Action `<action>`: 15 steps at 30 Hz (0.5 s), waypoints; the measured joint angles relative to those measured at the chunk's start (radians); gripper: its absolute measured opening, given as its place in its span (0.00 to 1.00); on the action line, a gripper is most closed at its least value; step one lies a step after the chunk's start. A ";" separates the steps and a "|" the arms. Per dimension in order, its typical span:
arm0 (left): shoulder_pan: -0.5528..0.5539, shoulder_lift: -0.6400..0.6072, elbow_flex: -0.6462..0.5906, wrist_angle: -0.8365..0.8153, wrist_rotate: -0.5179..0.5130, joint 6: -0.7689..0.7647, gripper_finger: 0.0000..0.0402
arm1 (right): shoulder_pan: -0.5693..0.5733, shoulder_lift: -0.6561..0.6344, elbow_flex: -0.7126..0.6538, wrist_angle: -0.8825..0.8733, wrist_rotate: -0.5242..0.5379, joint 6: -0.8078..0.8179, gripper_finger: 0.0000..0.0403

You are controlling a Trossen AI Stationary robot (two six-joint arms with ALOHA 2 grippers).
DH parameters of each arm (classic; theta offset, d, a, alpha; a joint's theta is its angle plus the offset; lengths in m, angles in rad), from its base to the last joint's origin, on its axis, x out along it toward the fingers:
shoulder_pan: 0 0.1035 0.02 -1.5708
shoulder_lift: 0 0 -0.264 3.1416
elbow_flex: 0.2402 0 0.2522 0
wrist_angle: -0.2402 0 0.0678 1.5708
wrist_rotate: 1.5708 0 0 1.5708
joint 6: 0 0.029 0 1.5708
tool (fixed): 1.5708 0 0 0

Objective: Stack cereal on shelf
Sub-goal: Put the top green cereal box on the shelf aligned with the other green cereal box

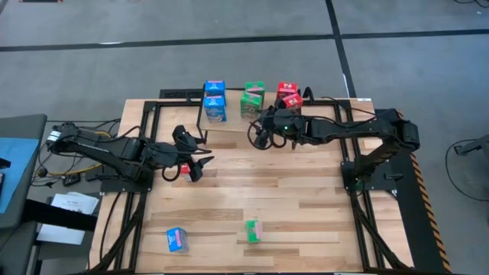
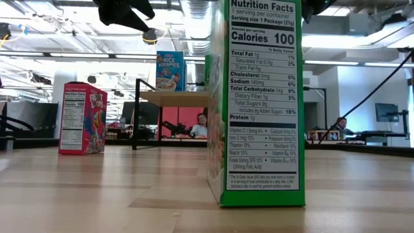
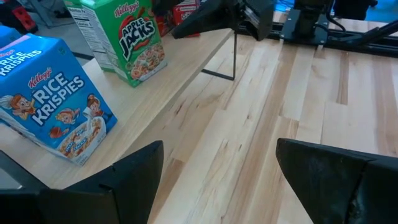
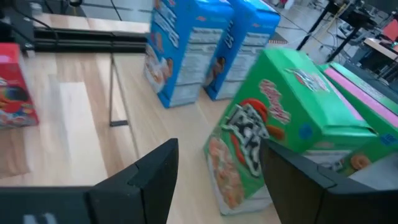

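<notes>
The light wooden surface (image 1: 252, 191) carries the shelf (image 1: 229, 122) along its far edge, a pale plank on thin black legs. On the shelf stand two blue boxes (image 1: 215, 101), two green boxes (image 1: 252, 99) beside them, and two red boxes (image 1: 289, 93) at the other end. In front of the shelf, directly on the surface, are a red box (image 1: 186, 169), and well nearer the front edge a blue box (image 1: 176, 240) and a green box (image 1: 253, 230).
</notes>
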 joint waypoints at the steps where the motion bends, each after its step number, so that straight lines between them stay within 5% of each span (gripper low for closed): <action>1: 0.000 0.000 0.000 0.000 0.000 0.000 0.75 | 0.005 0.000 0.000 0.005 0.000 0.000 0.62; 15: 0.000 0.000 0.000 0.004 0.000 -0.003 0.75 | 0.071 0.084 0.001 0.140 0.051 0.150 0.62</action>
